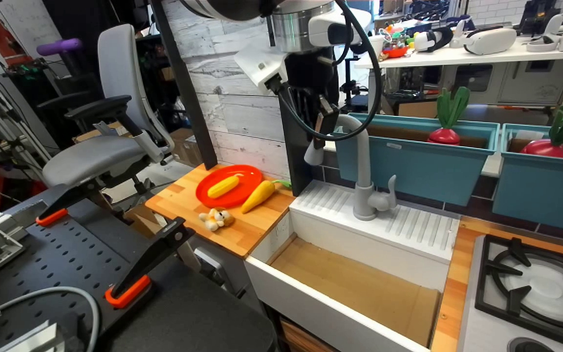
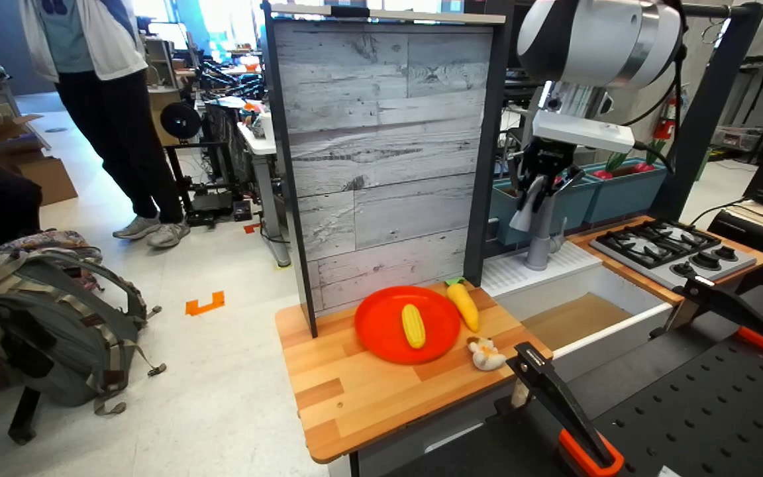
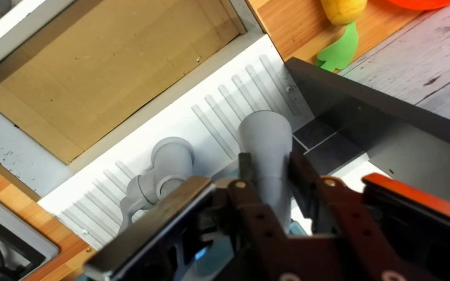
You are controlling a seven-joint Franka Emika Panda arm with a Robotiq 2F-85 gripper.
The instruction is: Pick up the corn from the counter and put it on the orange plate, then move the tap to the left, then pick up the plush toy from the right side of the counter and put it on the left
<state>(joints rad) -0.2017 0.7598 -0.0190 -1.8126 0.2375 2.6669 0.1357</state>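
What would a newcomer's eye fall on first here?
Probably the bright orange-red plate on the wooden counter, with the yellow corn lying on it. Next, the robot arm overhead, its jaws seemingly closed on the spout of the grey tap at the sink. Behind, red radishes sit in teal planters.

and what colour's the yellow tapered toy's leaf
Green; the leaf shows best in the wrist view.

In an exterior view: pale floor (image 2: 222,411) with orange tape (image 2: 216,306) marks; bright, washed-out windows (image 2: 226,16) behind. Dark-framed, whitewashed plank panel (image 2: 388,136) in both exterior views. Grey office chair (image 1: 97,155), white table (image 1: 457,59) and white brick wall (image 1: 497,10) also in an exterior view.
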